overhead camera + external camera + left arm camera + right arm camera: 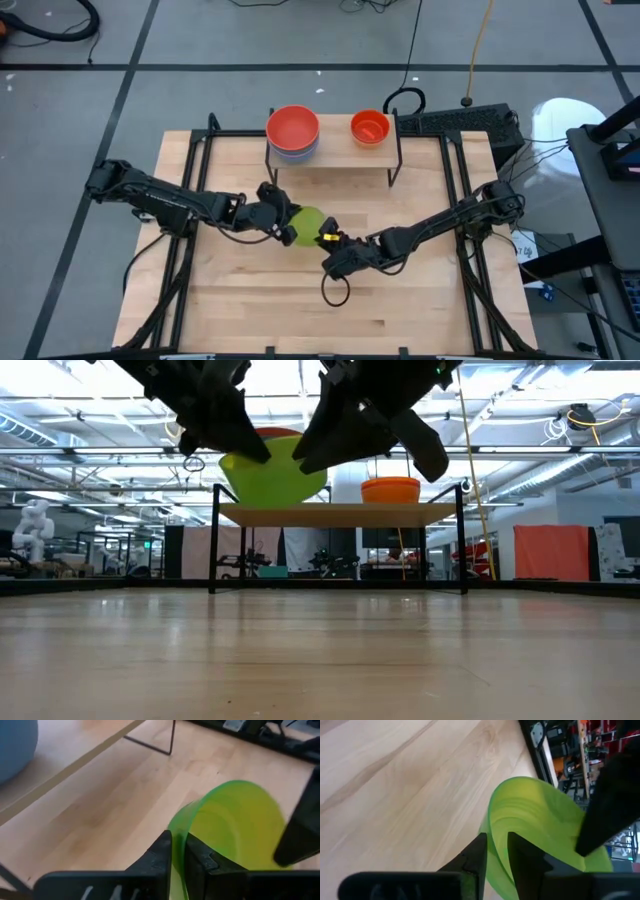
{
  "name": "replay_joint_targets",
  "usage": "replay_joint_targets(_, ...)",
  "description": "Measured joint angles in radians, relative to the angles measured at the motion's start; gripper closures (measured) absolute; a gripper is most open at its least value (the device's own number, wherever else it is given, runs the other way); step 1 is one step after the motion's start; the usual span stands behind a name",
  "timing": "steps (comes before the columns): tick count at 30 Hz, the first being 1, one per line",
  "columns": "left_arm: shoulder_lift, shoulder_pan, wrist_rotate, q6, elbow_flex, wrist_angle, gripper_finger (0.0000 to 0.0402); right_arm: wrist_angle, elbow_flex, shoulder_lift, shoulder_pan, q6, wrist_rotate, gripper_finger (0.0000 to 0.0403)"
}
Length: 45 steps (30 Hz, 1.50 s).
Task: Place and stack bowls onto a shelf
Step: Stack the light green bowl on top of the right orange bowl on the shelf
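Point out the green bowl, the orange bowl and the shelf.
green bowl (306, 221), high view, on its inner surface between the two grippers.
orange bowl (369, 127), high view, on its inside bottom.
shelf (340, 152), high view, on the bare board in front of the bowls.

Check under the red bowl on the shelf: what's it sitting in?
The red bowl sits nested in a bluish bowl, only its rim showing. Whether more bowls lie beneath is hidden. The orange bowl stands apart on the shelf.
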Motion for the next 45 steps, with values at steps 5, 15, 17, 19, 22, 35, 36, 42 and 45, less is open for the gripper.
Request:
replay_joint_targets(5, 0.0, 0.0, 0.023, -0.003, 0.0, 0.02, 0.0357, -0.035, 0.0, 0.002, 0.0, 0.0, -0.003, 0.0355)
replay_joint_targets(15, 0.0, 0.0, 0.067, 0.016, 0.0, 0.074, 0.0354, -0.05, 0.0, 0.002, 0.0, -0.001, -0.011, 0.04)
replay_joint_targets(17, 0.0, 0.0, 0.086, 0.04, 0.001, 0.076, 0.0353, -0.06, 0.0, 0.002, 0.0, 0.004, -0.011, 0.04)
replay_joint_targets(19, -0.001, 0.0, 0.122, 0.051, 0.001, 0.082, 0.034, -0.075, 0.0, 0.002, 0.0, 0.015, -0.021, 0.0401)
replay_joint_targets(22, -0.003, -0.002, 0.173, 0.051, 0.004, 0.095, 0.0287, -0.092, -0.002, 0.004, -0.005, 0.041, -0.047, 0.0402)
replay_joint_targets(35, -0.056, -0.003, 0.08, 0.158, 0.003, 0.197, 0.0129, -0.104, -0.002, 0.003, -0.002, 0.191, -0.065, 0.0403)
replay_joint_targets(36, -0.065, -0.004, 0.067, 0.167, 0.003, 0.194, 0.013, -0.104, -0.002, 0.002, -0.001, 0.211, -0.08, 0.0403)
replay_joint_targets(42, -0.135, -0.034, 0.028, 0.219, 0.003, 0.137, 0.0157, -0.127, -0.002, -0.032, 0.007, 0.327, -0.125, 0.0403)
replay_joint_targets(45, -0.143, -0.059, 0.002, 0.247, 0.002, 0.118, 0.0173, -0.152, -0.002, -0.081, 0.011, 0.383, -0.127, 0.0403)
